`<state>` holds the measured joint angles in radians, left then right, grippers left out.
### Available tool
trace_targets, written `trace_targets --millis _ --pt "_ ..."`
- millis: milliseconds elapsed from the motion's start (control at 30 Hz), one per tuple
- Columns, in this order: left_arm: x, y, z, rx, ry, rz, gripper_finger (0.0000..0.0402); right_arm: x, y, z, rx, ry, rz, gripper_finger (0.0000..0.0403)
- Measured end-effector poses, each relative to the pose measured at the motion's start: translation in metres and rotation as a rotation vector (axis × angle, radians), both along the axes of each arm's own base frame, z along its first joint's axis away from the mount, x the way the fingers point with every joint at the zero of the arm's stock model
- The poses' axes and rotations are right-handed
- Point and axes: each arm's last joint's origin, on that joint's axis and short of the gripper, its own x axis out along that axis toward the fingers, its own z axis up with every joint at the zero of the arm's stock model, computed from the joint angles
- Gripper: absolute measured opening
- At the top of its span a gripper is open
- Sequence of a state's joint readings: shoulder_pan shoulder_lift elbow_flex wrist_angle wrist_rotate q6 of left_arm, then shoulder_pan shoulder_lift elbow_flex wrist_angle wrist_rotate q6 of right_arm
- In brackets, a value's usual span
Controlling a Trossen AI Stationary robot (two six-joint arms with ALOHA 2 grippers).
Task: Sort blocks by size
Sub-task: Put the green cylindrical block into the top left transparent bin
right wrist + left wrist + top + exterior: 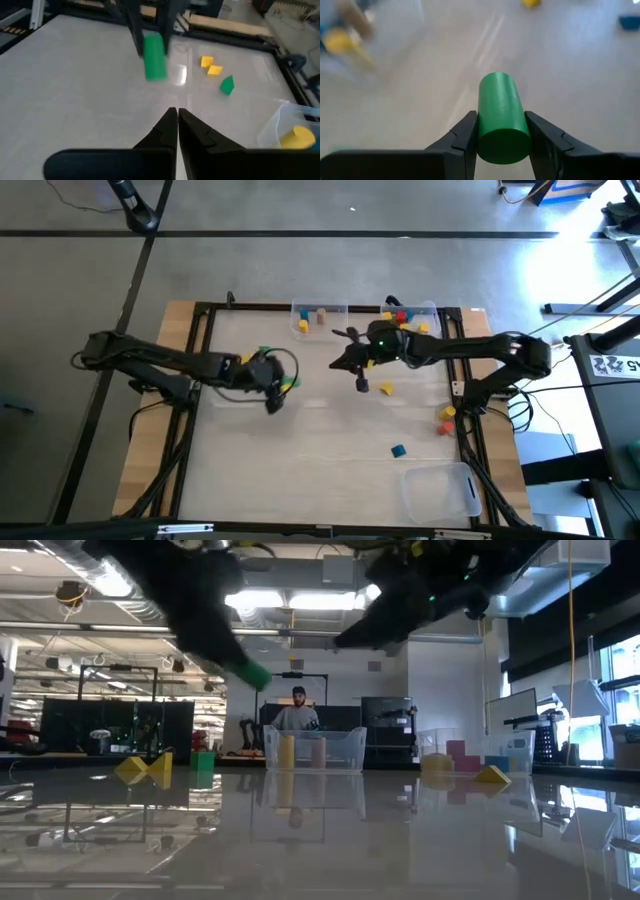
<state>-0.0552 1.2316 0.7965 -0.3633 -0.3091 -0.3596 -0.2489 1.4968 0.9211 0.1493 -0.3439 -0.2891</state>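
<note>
My left gripper (pixel 272 402) is shut on a green cylinder block (pixel 501 116), held above the table's left middle; the block also shows in the low view (pixel 250 673) and the right wrist view (pixel 154 55). My right gripper (pixel 361 385) is shut and empty (pixel 177 120), raised over the table's middle. Loose blocks lie on the table: a yellow one (pixel 385 388), a blue one (pixel 398 450), a red and yellow pair (pixel 447 415), and yellow and green ones (pixel 290 383) beside my left gripper. My left gripper pinches the green cylinder's round side near one end (pixel 496 142) between its two fingers (pixel 464 139). The cylinder lies along the fingers and sticks out past their tips. It slants downward and is lifted clear of the table (pixel 250 673).
A clear bin (pixel 320 318) with a yellow and a tan block stands at the far edge, and beside it is another bin (pixel 415 315) with several blocks. A third clear bin (pixel 440 490) stands at the near right corner. A person (pixel 297 712) shows beyond the table.
</note>
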Motion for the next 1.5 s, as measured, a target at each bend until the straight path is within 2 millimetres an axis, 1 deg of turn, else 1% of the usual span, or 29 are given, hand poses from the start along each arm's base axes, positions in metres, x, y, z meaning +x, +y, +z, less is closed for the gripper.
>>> trace_targets --millis 100,233,433,567,767,933,1033,1200,1333,1433,1500 --pt "0.013 0.017 -0.002 0.082 -0.040 -0.035 0.0117 0.012 -0.003 -0.011 0.029 -0.038 -0.015 0.0017" --pt "0.025 0.034 -0.009 0.184 -0.037 -0.078 0.0118 0.025 -0.006 -0.020 0.043 -0.109 -0.018 0.0017" --pt "0.040 0.049 -0.013 0.228 -0.108 -0.140 0.0120 0.032 -0.008 -0.033 0.066 -0.102 -0.028 0.0017" --pt "0.043 0.055 -0.014 0.230 -0.139 -0.174 0.0121 0.035 -0.010 -0.042 0.048 -0.062 -0.095 0.0017" --pt "0.046 0.056 -0.009 0.261 -0.200 -0.176 0.0121 0.035 -0.011 -0.046 0.052 -0.037 -0.101 0.0017" --pt "0.055 0.059 0.001 0.295 -0.327 -0.162 0.0122 0.034 -0.009 -0.050 0.059 0.000 -0.101 0.0017" --pt "0.059 0.066 -0.003 0.291 -0.345 -0.153 0.0122 0.024 -0.009 -0.043 0.071 0.062 -0.118 0.0017" --pt "0.058 0.085 -0.002 0.288 -0.387 -0.079 0.0122 -0.009 -0.001 -0.015 0.095 0.206 -0.147 0.0017" --pt "0.056 0.107 -0.001 0.298 -0.384 0.008 0.0122 -0.034 0.003 0.005 0.059 0.254 -0.221 0.0017" --pt "0.058 0.127 0.004 0.275 -0.372 0.080 0.0122 -0.046 0.003 0.013 0.005 0.282 -0.297 0.0017" --pt "0.061 0.142 0.001 0.244 -0.306 0.122 0.0122 -0.051 0.003 0.015 -0.028 0.301 -0.341 0.0017"
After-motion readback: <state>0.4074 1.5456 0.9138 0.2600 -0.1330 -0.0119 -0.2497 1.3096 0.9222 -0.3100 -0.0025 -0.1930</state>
